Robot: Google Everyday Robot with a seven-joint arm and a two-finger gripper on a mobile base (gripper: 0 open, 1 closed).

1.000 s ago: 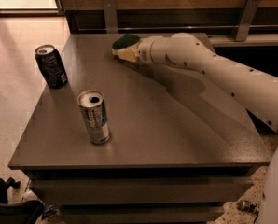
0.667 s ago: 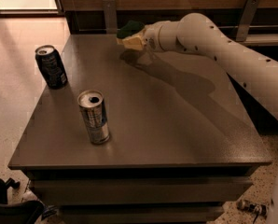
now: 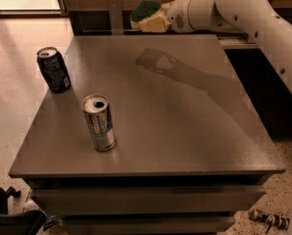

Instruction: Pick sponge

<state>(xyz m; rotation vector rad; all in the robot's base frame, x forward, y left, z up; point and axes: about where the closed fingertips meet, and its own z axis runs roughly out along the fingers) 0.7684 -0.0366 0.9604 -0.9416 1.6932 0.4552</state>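
Silver can (image 3: 99,123): nearest the camera, upright on the table (image 3: 185,131), well below and left of the claw, far apart from it.
Dark can (image 3: 54,69): upright near the table's left edge, further left of the claw and lower.
Shadow (image 3: 156,61): the claw's shadow lies on the tabletop nearer the camera than the claw, so the claw appears to hang clear of the surface.
Claw (image 3: 147,19): at the far edge of the table, raised, pointing left from the white arm (image 3: 244,13); its cream fingers (image 3: 153,23) are closed narrowly around the sponge.
Sponge (image 3: 145,9): in the claw's grip at its tip, off the table, green top upward, long axis roughly level and across the fingers.
Judgement: the pick looks essentially done; what remains depends on the grip holding.
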